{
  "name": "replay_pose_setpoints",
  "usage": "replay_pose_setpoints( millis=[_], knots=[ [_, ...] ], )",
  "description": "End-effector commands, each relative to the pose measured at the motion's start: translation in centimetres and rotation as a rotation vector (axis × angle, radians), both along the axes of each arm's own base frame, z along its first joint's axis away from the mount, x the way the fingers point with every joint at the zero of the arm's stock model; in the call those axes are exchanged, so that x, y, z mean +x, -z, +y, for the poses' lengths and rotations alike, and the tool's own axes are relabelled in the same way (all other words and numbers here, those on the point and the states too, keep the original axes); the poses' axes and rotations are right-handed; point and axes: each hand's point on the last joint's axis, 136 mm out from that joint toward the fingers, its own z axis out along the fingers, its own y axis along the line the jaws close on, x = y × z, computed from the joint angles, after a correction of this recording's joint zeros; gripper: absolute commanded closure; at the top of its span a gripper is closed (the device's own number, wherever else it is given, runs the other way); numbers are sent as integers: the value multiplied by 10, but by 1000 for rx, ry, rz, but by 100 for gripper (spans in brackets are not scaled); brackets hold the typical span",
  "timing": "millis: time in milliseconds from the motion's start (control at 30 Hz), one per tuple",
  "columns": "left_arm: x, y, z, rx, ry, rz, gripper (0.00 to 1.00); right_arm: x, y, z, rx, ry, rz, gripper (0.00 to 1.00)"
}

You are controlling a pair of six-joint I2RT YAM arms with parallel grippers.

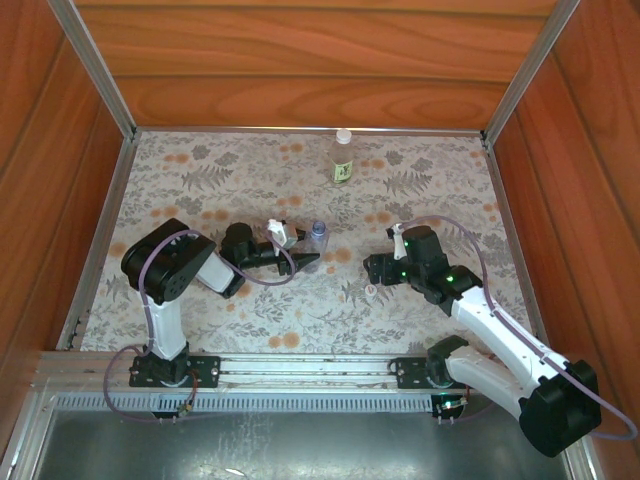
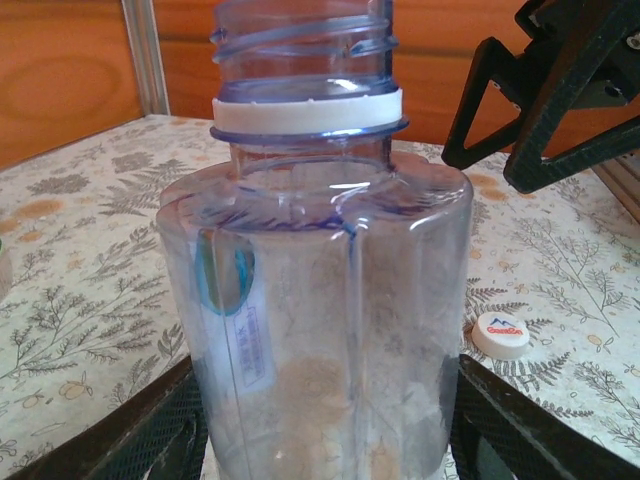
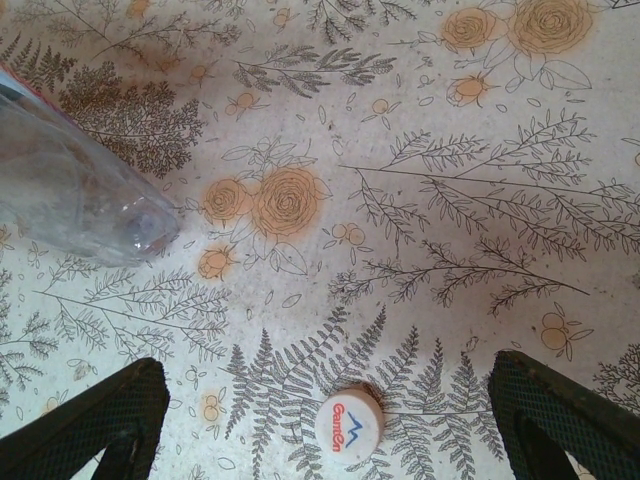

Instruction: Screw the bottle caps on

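Two left fingers (image 2: 160, 435) flank tinted bottle (image 2: 320, 330); clamp cannot be told; right fingers (image 3: 560, 415) apart, white cap (image 3: 349, 423) on bench (image 3: 450, 250) between them. Step: cap pickup. Next: descend, pinch cap.

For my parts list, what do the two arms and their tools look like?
The left arm and right arm have black joints, white links and lilac cables; the right shows green lights. The left tool and right tool are black, with mesh-textured fingers.
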Motion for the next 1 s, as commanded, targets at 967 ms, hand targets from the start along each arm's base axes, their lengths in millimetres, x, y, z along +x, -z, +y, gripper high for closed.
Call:
replay_pose_setpoints(
  millis=[967],
  knots=[
    [-1,-7,-6,-30,58,-21,32,75,-15,103,63,-160,-57,12]
  ],
)
